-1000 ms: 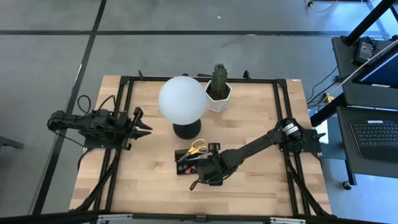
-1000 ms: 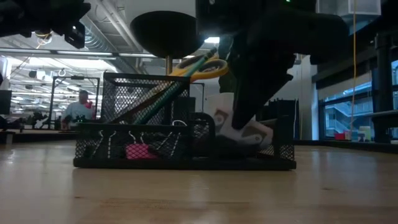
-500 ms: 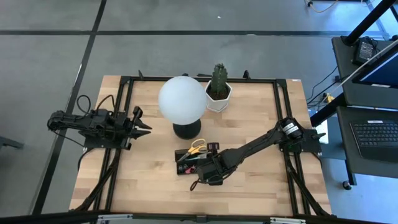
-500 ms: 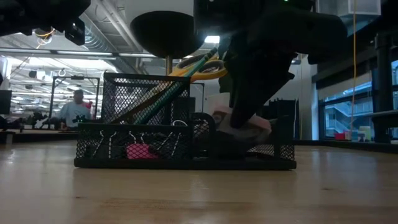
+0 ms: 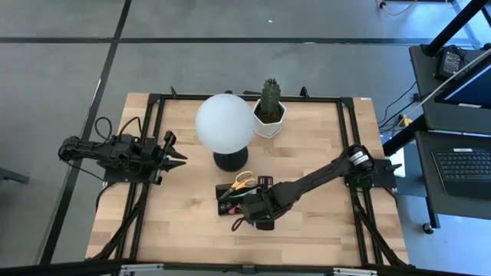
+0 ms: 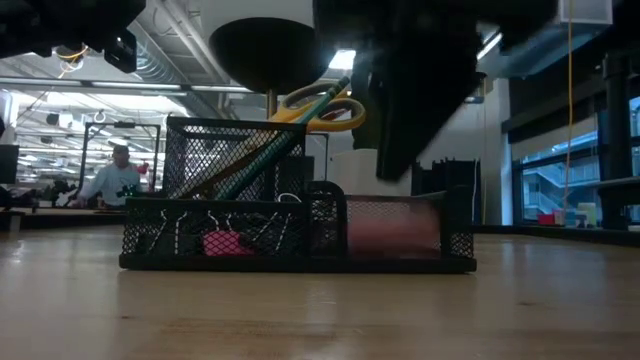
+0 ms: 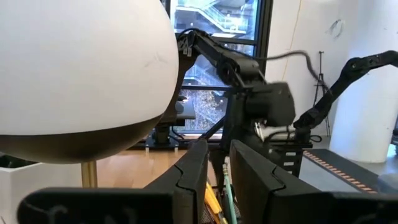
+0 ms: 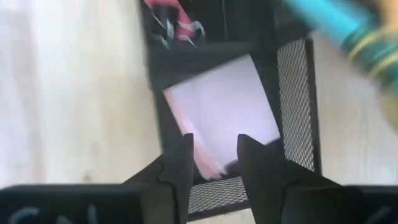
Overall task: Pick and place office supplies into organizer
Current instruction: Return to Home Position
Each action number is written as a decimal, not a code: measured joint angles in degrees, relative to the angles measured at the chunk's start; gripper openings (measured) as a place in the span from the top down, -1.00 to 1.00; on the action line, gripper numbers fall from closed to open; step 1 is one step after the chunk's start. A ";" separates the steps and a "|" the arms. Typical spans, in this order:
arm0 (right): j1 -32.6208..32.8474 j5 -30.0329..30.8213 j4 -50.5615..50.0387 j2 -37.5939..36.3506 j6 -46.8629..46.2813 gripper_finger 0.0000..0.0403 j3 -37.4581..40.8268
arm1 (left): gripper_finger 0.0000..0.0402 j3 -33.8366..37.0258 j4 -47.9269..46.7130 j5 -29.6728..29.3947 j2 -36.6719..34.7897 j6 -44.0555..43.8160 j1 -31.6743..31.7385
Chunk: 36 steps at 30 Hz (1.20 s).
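The black mesh organizer (image 5: 239,198) stands on the table in front of the lamp. Yellow-handled scissors (image 6: 330,105) and green pencils (image 6: 258,162) lean in its tall cup. A small pink item (image 6: 222,243) and binder clips lie in its low left compartment. The pink sticky-note pad (image 8: 221,118) lies flat on the floor of the low right compartment (image 6: 392,228). My right gripper (image 8: 214,146) hangs open just above the pad, fingers pointing down and clear of it. My left gripper (image 7: 219,180) waits nearly shut at the table's left side (image 5: 175,153).
The white globe lamp (image 5: 225,123) on its round black base stands right behind the organizer. The potted cactus (image 5: 269,103) is at the far edge. Bare wood lies near and to the left of the organizer. A person shows far off in the room (image 6: 115,180).
My right gripper has opened and let go of the pink sticky-note pad, then risen out of the organizer. The pad, held tilted a second ago, has dropped and now lies flat in the low right compartment.
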<state>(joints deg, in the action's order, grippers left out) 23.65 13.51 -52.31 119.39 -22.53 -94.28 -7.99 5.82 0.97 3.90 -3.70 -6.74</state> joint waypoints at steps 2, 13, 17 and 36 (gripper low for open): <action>0.44 -0.12 -1.78 -0.03 0.03 0.37 -2.56 | 0.68 0.00 0.00 0.00 0.00 0.00 0.00; 5.30 6.60 -17.50 -2.66 -0.84 0.37 -19.26 | 0.66 0.00 -0.04 0.04 0.00 -0.67 0.01; 9.80 15.34 -17.06 -8.83 -1.03 0.37 -17.87 | 0.67 0.00 -0.03 0.26 0.00 -3.94 0.02; -0.09 7.00 38.96 -48.09 18.78 0.37 38.44 | 0.67 0.01 -3.94 1.60 -0.30 -4.59 0.04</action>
<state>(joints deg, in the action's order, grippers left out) 23.56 20.51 -13.35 71.30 -3.75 -55.84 -7.98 1.89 2.57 3.60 -8.29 -6.70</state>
